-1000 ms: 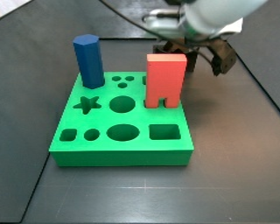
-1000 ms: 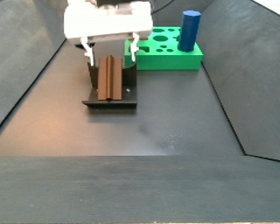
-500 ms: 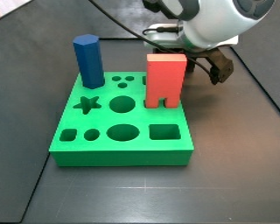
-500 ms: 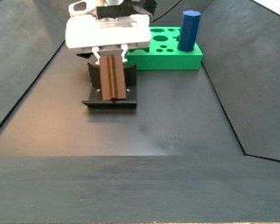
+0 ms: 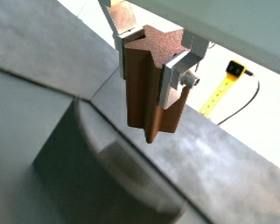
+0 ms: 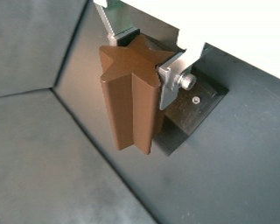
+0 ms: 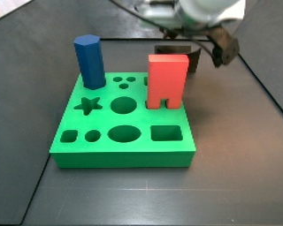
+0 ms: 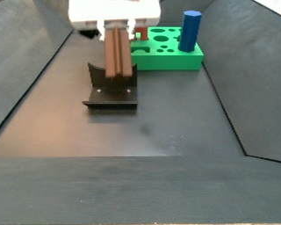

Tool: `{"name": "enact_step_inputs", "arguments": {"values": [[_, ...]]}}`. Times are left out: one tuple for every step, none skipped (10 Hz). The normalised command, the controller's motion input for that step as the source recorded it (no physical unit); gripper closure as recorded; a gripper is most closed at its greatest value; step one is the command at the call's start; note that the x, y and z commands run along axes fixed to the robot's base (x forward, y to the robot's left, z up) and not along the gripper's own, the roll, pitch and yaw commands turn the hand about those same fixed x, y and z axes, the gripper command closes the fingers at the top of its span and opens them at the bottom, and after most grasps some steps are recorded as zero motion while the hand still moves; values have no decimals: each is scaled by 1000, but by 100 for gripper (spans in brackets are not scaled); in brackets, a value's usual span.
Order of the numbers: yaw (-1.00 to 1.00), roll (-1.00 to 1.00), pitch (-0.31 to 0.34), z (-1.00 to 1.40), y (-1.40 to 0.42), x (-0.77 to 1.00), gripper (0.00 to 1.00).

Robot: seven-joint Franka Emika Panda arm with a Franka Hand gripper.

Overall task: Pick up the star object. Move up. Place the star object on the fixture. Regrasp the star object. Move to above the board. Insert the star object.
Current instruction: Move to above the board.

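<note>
Gripper [image 8: 113, 35]: closed on the star object, raised above the fixture.
Star object [image 6: 130, 101]: clamped upright between the silver fingers [image 6: 174, 76], seen in both wrist views; clear of the fixture.
Fixture [image 8: 110, 95]: on the dark floor, beside the board.
Board [image 7: 123, 124]: green; blue hexagonal peg [image 7: 88, 62] and red arch block [image 7: 166, 80] stand in it.

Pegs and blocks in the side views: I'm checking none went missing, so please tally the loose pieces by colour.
Blue: 1, the tall blue hexagonal peg, standing in the green board.
Red: 1, the red arch block, on the board.
Brown: 1, the brown star-shaped peg, held in the end effector above the fixture.
Total: 3
</note>
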Motion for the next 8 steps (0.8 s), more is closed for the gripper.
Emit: {"name": "enact_step_inputs", "arguments": {"values": [[-174, 61, -30, 1000, -75, -212, 100], [-172, 53, -6, 1000, -70, -205, 100], [-150, 37, 56, 1000, -66, -194, 100], [-127, 27, 93, 1000, -60, -179, 100], [-95, 15, 128, 1000, -56, -166, 100], [-59, 1, 156, 1000, -55, -151, 100], [-21, -13, 169, 972, -49, -136, 100], [45, -36, 171, 671, -25, -73, 100]]}}
